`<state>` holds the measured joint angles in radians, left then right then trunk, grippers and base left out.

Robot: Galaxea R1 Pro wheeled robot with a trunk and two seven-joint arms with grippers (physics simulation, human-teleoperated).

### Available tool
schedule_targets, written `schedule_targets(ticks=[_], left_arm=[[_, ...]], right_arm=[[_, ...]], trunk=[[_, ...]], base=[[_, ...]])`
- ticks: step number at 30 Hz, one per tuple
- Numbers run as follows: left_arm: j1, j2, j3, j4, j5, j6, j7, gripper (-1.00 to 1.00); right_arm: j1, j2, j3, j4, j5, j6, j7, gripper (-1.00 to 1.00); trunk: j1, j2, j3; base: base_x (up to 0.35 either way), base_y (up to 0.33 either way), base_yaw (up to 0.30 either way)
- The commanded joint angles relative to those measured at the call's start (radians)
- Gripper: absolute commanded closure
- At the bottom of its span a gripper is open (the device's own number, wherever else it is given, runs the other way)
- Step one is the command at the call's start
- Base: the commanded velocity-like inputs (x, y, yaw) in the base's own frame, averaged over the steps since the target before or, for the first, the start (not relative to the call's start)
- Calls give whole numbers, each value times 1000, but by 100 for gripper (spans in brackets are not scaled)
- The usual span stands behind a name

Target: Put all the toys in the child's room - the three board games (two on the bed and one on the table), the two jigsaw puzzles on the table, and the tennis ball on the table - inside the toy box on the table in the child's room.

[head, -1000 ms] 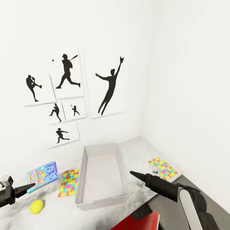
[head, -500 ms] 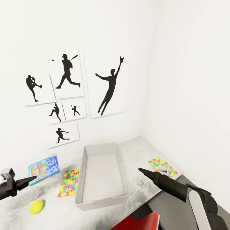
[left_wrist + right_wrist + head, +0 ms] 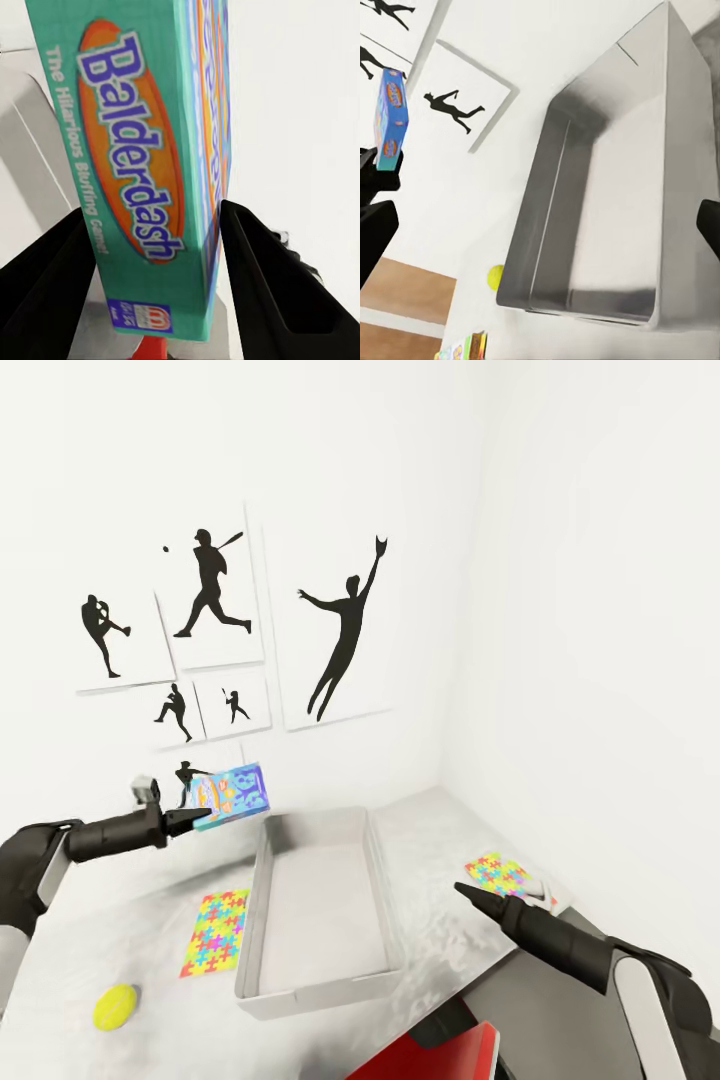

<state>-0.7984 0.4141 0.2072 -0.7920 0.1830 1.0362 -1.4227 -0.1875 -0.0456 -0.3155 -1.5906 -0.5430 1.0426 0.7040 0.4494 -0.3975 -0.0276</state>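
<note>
My left gripper (image 3: 197, 820) is shut on the edge of a blue board game (image 3: 233, 792), held in the air by the far left corner of the toy box (image 3: 259, 920). In the left wrist view, the gripper (image 3: 154, 217) clamps the box's teal "Balderdash" side (image 3: 139, 142). The light grey toy box holds nothing. One jigsaw puzzle (image 3: 214, 932) lies left of it on the table (image 3: 440, 920), another (image 3: 498, 875) to its right. The tennis ball (image 3: 115, 1007) rests near the table's front left. My right gripper (image 3: 470, 893) hovers open beside the right puzzle, facing the toy box (image 3: 607, 217).
Black silhouette pictures (image 3: 340, 630) hang on the white wall behind the table. A dark grey cabinet top (image 3: 560, 1030) adjoins the table's right end. A red object (image 3: 440, 1060) sits below the table's front edge. Wood floor (image 3: 401, 289) lies beyond the table's left end.
My left gripper has lifted the blue board game off the table, up and rightward to the toy box's far left corner. My right gripper has drawn back to the right.
</note>
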Motion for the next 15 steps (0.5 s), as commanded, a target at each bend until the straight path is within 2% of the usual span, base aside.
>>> schedule_targets(ticks=[1, 4, 5, 6, 7, 8, 9, 10, 11, 12, 15], left_arm=[[-49, -27, -8, 48, -1, 11, 42, 100], [-126, -78, -15, 123, -10, 11, 128, 100], [-171, -110, -17, 169, -18, 11, 184, 100], [-191, -127, -18, 192, -21, 11, 214, 100], [-232, -159, -19, 238, -27, 11, 273, 100], [-251, -175, -20, 260, -29, 11, 303, 100], [-287, -207, -20, 302, -31, 11, 366, 100], [-304, -221, -21, 323, -32, 11, 400, 100], [-334, -248, -21, 362, -34, 11, 472, 100], [-347, -261, -20, 379, -34, 11, 510, 100], [-388, -323, -17, 435, -29, 9, 730, 100]], right_arm=[[-1, 0, -4, 0, 6, 5, 7, -100], [-1, 0, -15, 0, 8, 5, 7, -100], [-1, 0, -22, 0, 9, 5, 8, -100], [-1, 0, -26, 0, 9, 5, 8, -100], [-1, 0, -35, 0, 8, 5, 8, -100], [-1, 0, -40, 0, 7, 5, 8, -100], [-1, 0, -50, 0, 6, 5, 8, -100], [-1, -1, -54, 0, 5, 5, 8, -100], [-1, -1, -61, 0, 4, 5, 10, -100], [-1, -1, -64, 0, 3, 5, 11, -100], [-1, -3, -80, 0, 2, 5, 26, -100]], trunk=[[1, -3, -2], [1, -3, -2], [1, -3, -2], [1, -3, -3], [1, -3, -3], [1, -3, -3], [1, -3, -4], [1, -3, -5], [1, -3, -6], [1, -3, -7], [1, -3, -11]], base=[[0, 0, 0], [0, 0, 0], [0, 0, 0], [0, 0, 0], [0, 0, 0], [0, 0, 0], [0, 0, 0], [0, 0, 0], [0, 0, 0], [0, 0, 0], [0, 0, 0]])
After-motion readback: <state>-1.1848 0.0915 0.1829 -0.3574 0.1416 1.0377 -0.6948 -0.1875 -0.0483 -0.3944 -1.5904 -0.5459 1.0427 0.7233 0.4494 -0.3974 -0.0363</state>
